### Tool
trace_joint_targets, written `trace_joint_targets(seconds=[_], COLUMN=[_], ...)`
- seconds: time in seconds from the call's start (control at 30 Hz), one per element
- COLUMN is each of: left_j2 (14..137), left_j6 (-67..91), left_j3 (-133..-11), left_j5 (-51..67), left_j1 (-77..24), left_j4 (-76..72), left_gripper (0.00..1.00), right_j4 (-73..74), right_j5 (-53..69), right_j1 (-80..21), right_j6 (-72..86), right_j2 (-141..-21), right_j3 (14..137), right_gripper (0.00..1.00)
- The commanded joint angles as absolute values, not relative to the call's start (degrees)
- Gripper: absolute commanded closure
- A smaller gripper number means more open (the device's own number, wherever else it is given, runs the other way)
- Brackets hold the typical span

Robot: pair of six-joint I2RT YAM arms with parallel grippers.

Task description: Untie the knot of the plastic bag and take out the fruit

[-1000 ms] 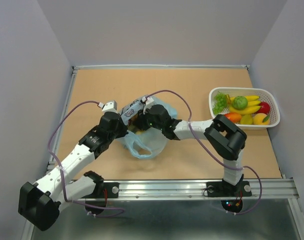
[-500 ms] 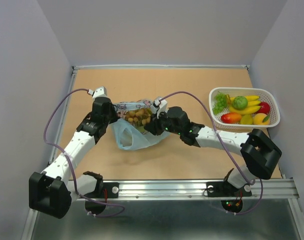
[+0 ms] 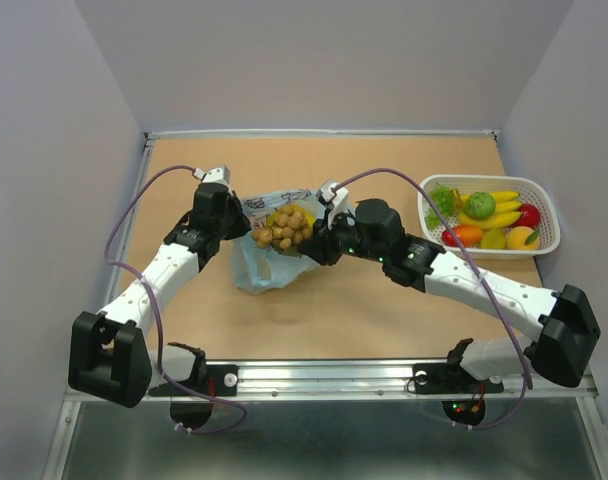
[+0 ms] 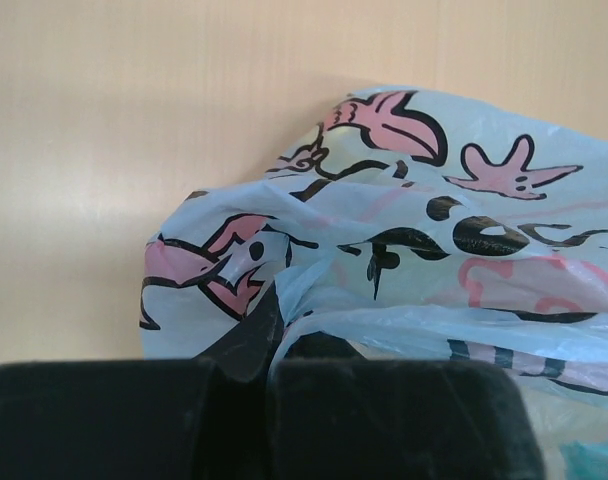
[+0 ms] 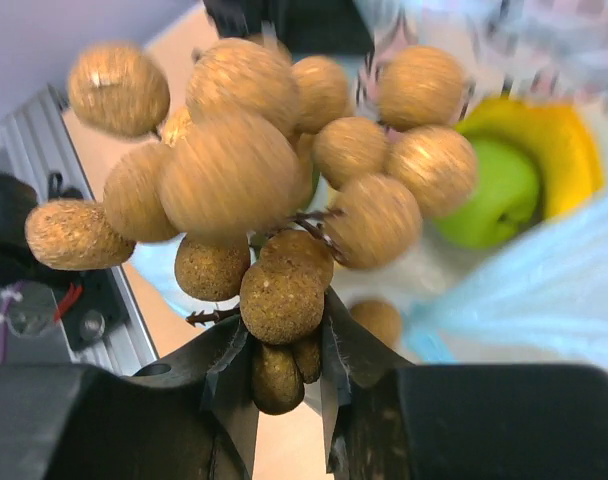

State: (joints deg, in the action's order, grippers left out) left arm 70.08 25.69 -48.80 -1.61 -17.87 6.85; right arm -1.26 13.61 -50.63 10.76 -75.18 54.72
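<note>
Plastic stretched tight marks the left side: the left gripper [image 3: 222, 220] has its jaws pressed together on a fold of the bag [image 3: 256, 270]. It has moved only slightly back from where both arms crowded the bag a second ago, and the mouth is now held open. No knot shows in any view, so the untying looks finished. At the middle, the brown bunch [image 3: 284, 226], which sat low in the mouth half a second ago, now hangs above the bag, raised off the table [image 3: 384, 170]. The right gripper [image 3: 322, 240] pinches the bunch's lower berries between its jaws. A green fruit [image 5: 489, 195] and a banana [image 5: 562, 150] lie inside the bag. Far right, the basket [image 3: 481, 178] of other fruit stands well apart. One piece is nearly out, and more are left.
</note>
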Motion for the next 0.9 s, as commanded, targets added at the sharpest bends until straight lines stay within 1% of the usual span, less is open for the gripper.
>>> trace_joint_targets(seconds=[0.0,0.03,0.13,0.17,0.27,0.3,0.37,0.4,0.43,0.5,0.53,0.6,0.63,0.73,0.77,0.87], left_j2=[69.87,69.70,68.56,67.86,67.15,66.97,66.54,66.10,65.66,64.08,62.94,61.79,61.35,59.16,58.11,56.70], left_j6=[24.52,24.70,24.96,24.96,25.22,25.22,25.40,25.40,25.57,25.58,25.58,25.58,25.58,25.58,25.58,25.66], left_j3=[-49.49,-48.35,-46.85,-45.89,-44.30,-44.04,-43.42,-43.24,-43.07,-42.54,-42.28,-42.01,-41.92,-41.49,-41.40,-40.78], left_j5=[4.47,5.27,6.94,6.60,6.15,6.15,6.06,6.06,6.06,5.89,5.54,5.36,5.36,5.45,5.80,6.41], left_j1=[-17.58,-17.67,-18.89,-19.68,-20.48,-20.65,-20.65,-20.83,-20.92,-21.09,-21.18,-21.27,-21.27,-21.53,-21.62,-21.80], left_j4=[4.66,4.66,4.66,4.75,4.66,4.57,4.57,4.57,4.66,4.66,5.18,5.79,5.97,7.12,7.38,7.56], left_gripper=[1.00,1.00,1.00,1.00,1.00,1.00,1.00,1.00,1.00,1.00,1.00,1.00,1.00,1.00,1.00,1.00], right_j4=[-1.58,-1.67,-3.07,-3.34,-3.95,-4.13,-4.04,-4.13,-4.13,-4.04,-4.04,-3.87,-3.78,-3.08,-2.99,-2.72], right_j5=[9.42,5.49,0.37,-1.56,-3.16,-3.77,-9.82,-12.63,-18.31,-21.61,-23.88,-27.05,-28.20,-30.75,-31.20,-31.12], right_j1=[-50.63,-50.71,-50.63,-50.63,-50.01,-49.92,-49.40,-48.96,-48.43,-44.58,-40.82,-36.93,-33.17,-28.14,-24.99,-18.21], right_j6=[8.44,8.18,6.16,5.37,5.18,5.10,4.40,2.92,2.55,3.07,3.86,4.74,5.01,5.36,5.45,6.06], right_j2=[-72.95,-73.21,-75.40,-76.72,-78.66,-79.45,-79.72,-79.63,-78.67,-77.18,-74.91,-72.61,-71.55,-68.30,-67.33,-66.89], right_j3=[63.97,67.03,71.35,74.50,79.95,80.85,82.17,82.09,81.65,79.99,77.89,74.12,72.87,70.06,68.31,64.71], right_gripper=[0.99,1.00,1.00,1.00,0.99,0.99,0.99,1.00,0.99,0.99,0.99,0.99,0.99,0.99,0.99,0.99])
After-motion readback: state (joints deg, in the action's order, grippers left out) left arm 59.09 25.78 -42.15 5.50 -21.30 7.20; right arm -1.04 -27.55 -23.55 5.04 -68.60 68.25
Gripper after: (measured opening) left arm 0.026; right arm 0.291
